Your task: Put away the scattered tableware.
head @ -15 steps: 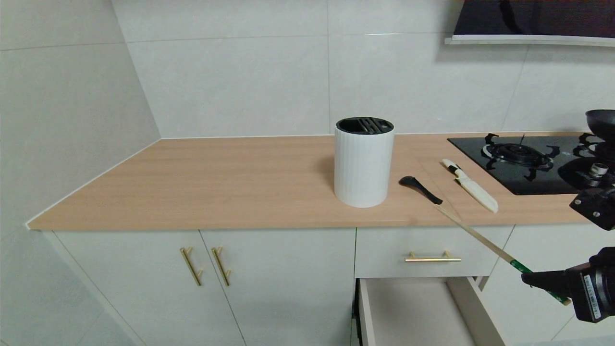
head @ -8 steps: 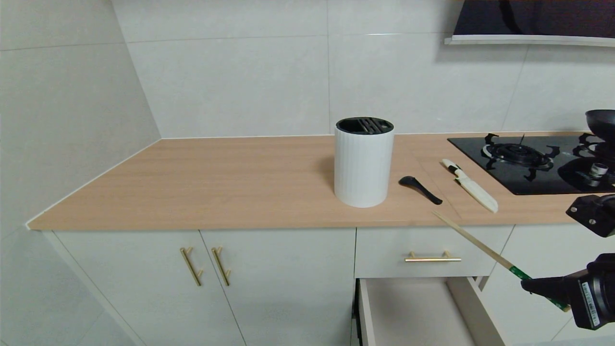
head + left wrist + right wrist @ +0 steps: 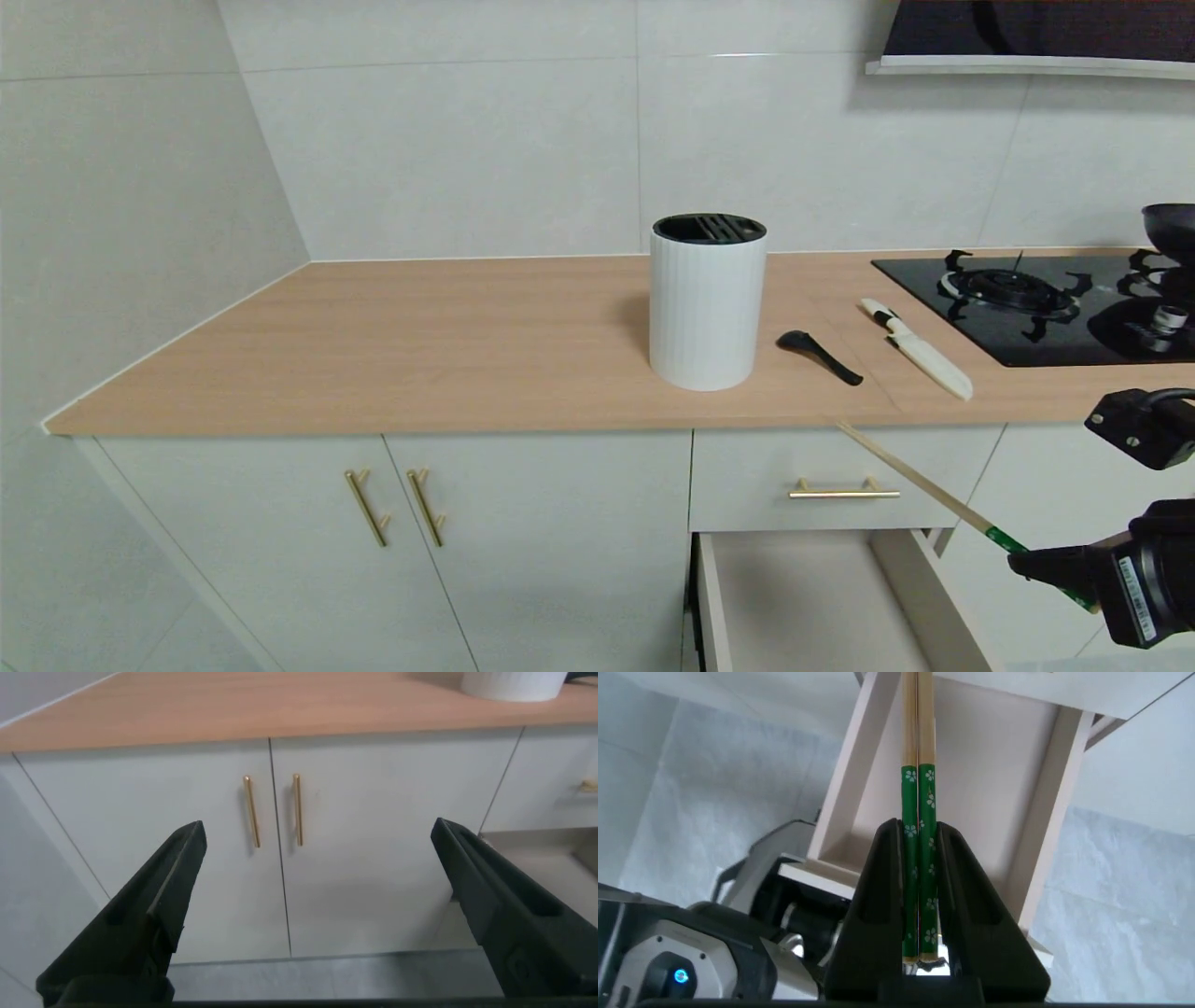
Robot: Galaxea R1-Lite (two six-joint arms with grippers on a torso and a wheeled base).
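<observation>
Right gripper (image 3: 1036,563) is clamped on the green end of a pair of chopsticks (image 3: 920,481). It sits low at the robot's right, in front of the cabinets and below counter level. The pair slants up toward the front edge of the counter (image 3: 420,345). In the right wrist view the two sticks lie side by side and run out over the open drawer (image 3: 803,607), in which nothing can be seen.

Left gripper (image 3: 318,840) has its fingers spread wide, holds nothing, and faces the cabinet doors (image 3: 276,812).

Status:
- Chopsticks: in hand, not yet stowed.
- Spoon (image 3: 819,356): black, lying on the counter just beside the white holder (image 3: 707,308).
- Knife (image 3: 917,347): lying on the counter between the spoon and the stove (image 3: 1018,308).
- Holder: nothing stands in its slots.

Judged progress is early, with all three items left to put away. Whether each belongs in the drawer or the holder cannot be determined.
</observation>
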